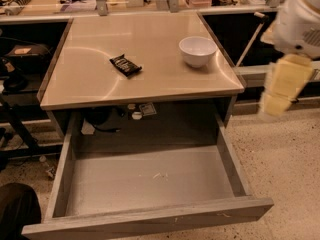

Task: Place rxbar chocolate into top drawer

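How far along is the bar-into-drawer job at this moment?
Done: the wide grey wooden top drawer stands pulled open, floor clear in front. In hand: nothing; the gripper hangs beyond the counter's right edge, apart from the small black-wrapped rxbar chocolate lying on the tan countertop left of the white bowl. Left: grasp the bar, carry it, set it in the drawer.

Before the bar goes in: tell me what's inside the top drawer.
The drawer floor shows bare in front, only faint scuffs; a black cable, a card and small white items lie at the rear. Its rear is shadowed beneath the counter, so not fully checked. The bar lies on the counter; the gripper hangs off right.
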`<state>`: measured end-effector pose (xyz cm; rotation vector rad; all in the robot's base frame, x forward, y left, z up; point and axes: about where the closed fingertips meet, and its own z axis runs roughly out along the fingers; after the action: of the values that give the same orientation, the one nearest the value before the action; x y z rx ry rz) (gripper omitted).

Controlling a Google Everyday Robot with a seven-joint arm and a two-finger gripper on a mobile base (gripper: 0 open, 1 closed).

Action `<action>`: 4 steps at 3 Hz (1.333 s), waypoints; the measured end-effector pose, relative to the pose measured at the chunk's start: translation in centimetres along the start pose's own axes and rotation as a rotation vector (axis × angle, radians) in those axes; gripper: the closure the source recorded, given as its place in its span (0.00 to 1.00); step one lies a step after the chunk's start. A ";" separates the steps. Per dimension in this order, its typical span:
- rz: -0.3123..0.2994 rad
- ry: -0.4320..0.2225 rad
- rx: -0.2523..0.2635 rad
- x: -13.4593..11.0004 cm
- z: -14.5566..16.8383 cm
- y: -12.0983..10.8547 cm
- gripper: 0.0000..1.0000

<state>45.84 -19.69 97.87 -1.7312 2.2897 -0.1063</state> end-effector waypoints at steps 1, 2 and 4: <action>0.041 0.055 -0.002 -5.3 1.4 -4.2 0.00; 0.008 0.027 -0.014 -9.9 2.0 -5.7 0.00; 0.004 -0.001 0.014 -10.9 2.0 -6.4 0.00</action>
<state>55.06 -10.93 99.17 -1.7199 2.2860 -0.1208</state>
